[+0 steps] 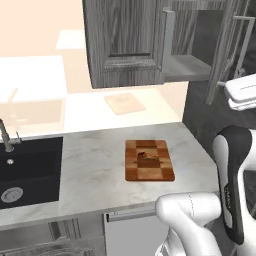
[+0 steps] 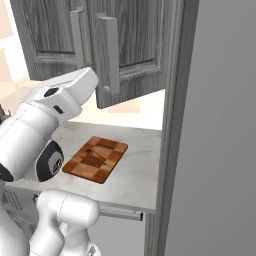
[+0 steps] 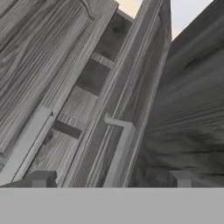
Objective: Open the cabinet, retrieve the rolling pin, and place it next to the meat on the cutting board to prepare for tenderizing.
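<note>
The gripper (image 3: 111, 179) stands with its jaws wide and nothing between them; its two dark fingertips (image 3: 40, 178) rise in front of a silver bar handle (image 3: 119, 151) on the dark grey cabinet (image 3: 57, 74), close to it but not touching it; beside that handle the hand view looks up a narrow gap along the door's edge. On the pale marble worktop (image 1: 95, 165), near its front edge and toward its right end, lies the checkered cutting board (image 1: 149, 160); the meat (image 1: 146, 157), a small reddish-brown lump, sits on the board near its middle. Left of the board, at the worktop's left end, is a black sink (image 1: 27, 172) with a tap (image 1: 6, 136) at its rear edge. Farther back, the shiny wall shows a pale reflection of the board (image 1: 124, 103). Above, only the right cabinet door stands partly open, and a bare shelf (image 1: 186, 66) shows inside; the rolling pin cannot be made out.
</note>
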